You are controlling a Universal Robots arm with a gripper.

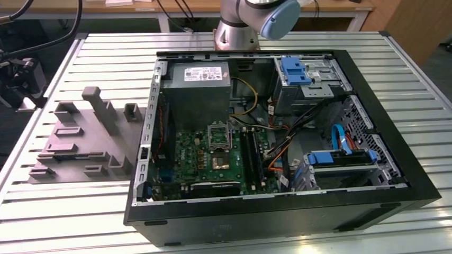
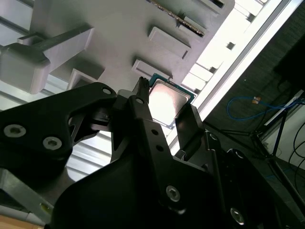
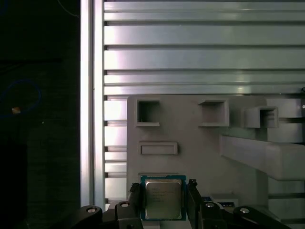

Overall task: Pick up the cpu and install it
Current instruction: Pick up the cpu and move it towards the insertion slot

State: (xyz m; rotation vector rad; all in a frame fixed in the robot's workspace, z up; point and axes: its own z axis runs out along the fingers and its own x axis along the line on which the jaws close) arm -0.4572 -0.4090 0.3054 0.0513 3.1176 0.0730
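Note:
The cpu [image 3: 163, 199] [image 2: 167, 99], a small flat square chip with a silvery top and a thin coloured rim, sits between my gripper's two black fingers in both wrist views. My gripper [image 3: 163, 187] [image 2: 167, 104] is shut on the chip's two opposite sides and holds it above the grey moulded fixture [image 3: 190, 138] [image 2: 119, 33]. In the exterior view the fixture [image 1: 78, 143] lies on the slatted table at the exterior view's left. The open computer case [image 1: 416, 185] lies beside it, with the metal-framed socket [image 1: 218, 132] on the green motherboard [image 1: 190, 159].
A grey power supply [image 1: 201, 87], blue drive brackets [image 1: 295, 71] and loose cables [image 1: 282, 143] crowd the case. One tall post rises from the fixture. The table's edge [image 3: 93, 95] runs close to the fixture. The arm's base [image 1: 236, 32] stands behind the case.

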